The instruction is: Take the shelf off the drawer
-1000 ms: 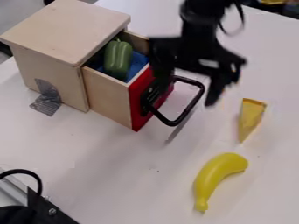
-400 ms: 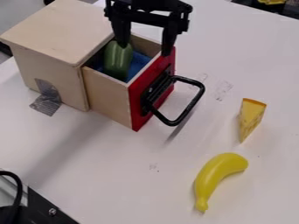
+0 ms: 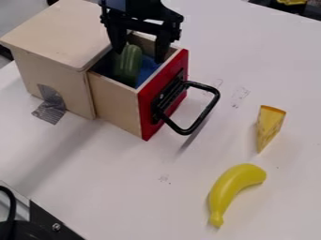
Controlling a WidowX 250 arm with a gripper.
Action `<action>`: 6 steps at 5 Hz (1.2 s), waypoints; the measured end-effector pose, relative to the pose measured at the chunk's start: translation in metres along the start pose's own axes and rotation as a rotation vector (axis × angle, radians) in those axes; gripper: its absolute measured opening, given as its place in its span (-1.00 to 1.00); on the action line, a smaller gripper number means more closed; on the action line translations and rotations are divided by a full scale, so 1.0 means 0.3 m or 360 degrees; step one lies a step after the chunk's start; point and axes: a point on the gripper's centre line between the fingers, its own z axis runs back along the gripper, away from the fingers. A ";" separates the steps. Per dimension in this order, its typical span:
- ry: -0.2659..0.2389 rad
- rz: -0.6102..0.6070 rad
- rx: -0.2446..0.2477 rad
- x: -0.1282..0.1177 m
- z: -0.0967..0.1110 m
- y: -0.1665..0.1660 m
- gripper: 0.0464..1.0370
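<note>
Drawer (image 3: 116,105) is pale wood, its front (image 3: 148,124) red, its handle (image 3: 210,108) black. Inside: green pepper (image 3: 128,64), blue lining (image 3: 147,69). Above: black gripper (image 3: 139,55). Left: pale wood cabinet (image 3: 56,33), grey tape (image 3: 49,112). Right: mottled yellow, orange-edged cheese (image 3: 270,125); yellow banana (image 3: 231,188).

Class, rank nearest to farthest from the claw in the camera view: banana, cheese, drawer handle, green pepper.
1. Green pepper, inside the drawer
2. Drawer handle, on the red front
3. Cheese, right of the handle
4. Banana, lower right
</note>
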 end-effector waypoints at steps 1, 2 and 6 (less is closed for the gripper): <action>0.0061 0.0007 0.0009 0.010 -0.051 0.014 0.92; 0.0098 -0.0009 0.0029 0.014 -0.085 0.022 0.92; 0.0163 -0.0090 0.0136 -0.020 -0.111 0.004 0.92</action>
